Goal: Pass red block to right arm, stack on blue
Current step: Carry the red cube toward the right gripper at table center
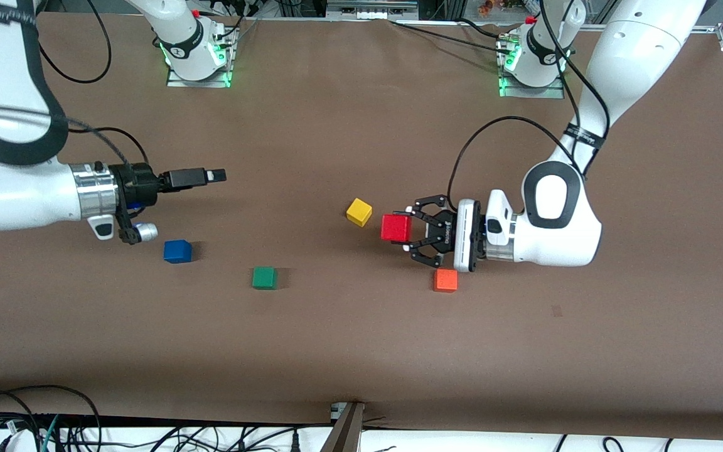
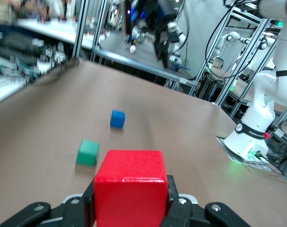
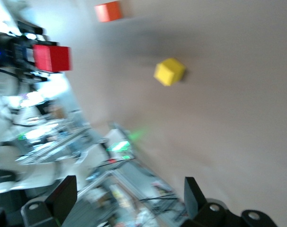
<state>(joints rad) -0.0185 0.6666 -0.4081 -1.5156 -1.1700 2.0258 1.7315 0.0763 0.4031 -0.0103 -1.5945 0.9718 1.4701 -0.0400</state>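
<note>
The left gripper [image 1: 407, 228] is clamped on the red block [image 1: 396, 228], holding it above the brown table [image 1: 336, 339], just beside the yellow block [image 1: 359, 212] and over a spot close to the orange block [image 1: 445, 280]. In the left wrist view the red block [image 2: 129, 194] sits squarely between the black fingers [image 2: 82, 208].

The right gripper [image 1: 217, 176] hangs in the air toward the right arm's end of the table, pointing toward the middle — its fingers spread apart and holding nothing in the right wrist view. The blue block [image 1: 177, 251] rests on the table near it, and the green block [image 1: 264, 277] lies between the blue and orange blocks.
</note>
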